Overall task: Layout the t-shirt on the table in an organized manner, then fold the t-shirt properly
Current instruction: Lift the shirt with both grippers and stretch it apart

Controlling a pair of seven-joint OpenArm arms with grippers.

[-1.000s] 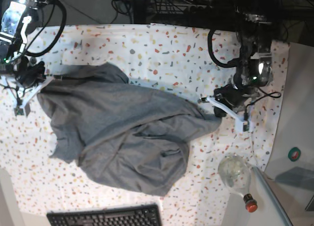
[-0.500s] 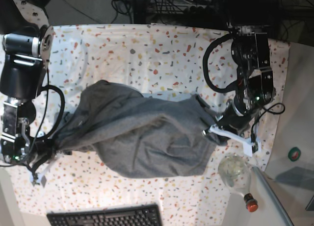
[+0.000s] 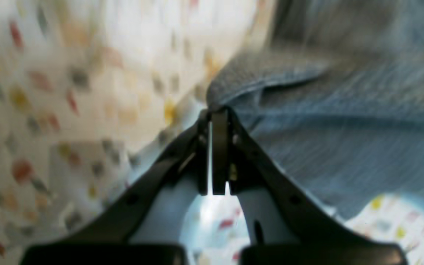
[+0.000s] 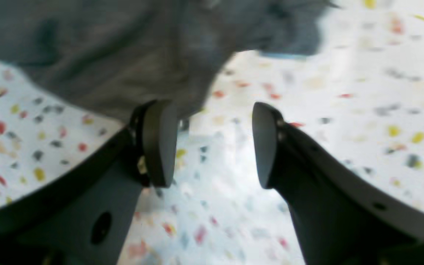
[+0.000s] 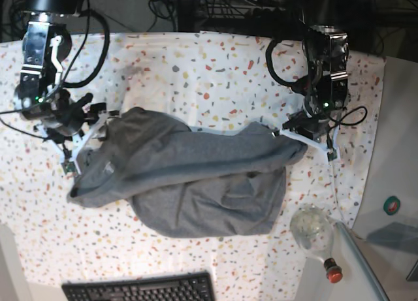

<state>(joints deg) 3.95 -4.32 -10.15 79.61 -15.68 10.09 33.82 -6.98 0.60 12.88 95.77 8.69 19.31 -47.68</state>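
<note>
The heather-grey t-shirt (image 5: 196, 183) lies crumpled across the middle of the speckled table (image 5: 215, 66). My left gripper (image 5: 292, 135), on the right in the base view, is shut on the shirt's right end. The left wrist view shows its fingers (image 3: 219, 147) pressed together, with the t-shirt's hem (image 3: 307, 121) pinched at their tips. My right gripper (image 5: 81, 146) stands open at the shirt's left end. In the right wrist view its pads (image 4: 158, 143) are wide apart with only the table (image 4: 344, 92) between them. The t-shirt (image 4: 123, 55) lies just beyond the left pad.
A clear bottle with a red cap (image 5: 315, 234) lies at the lower right, on the speckled table. A black keyboard (image 5: 140, 289) sits at the front edge. A small green round object (image 5: 392, 205) lies on the far right.
My right gripper has opened, let go of the t-shirt and moved toward the back. My left gripper, still holding, has also drawn back. The shirt's left end now rests on the table.
</note>
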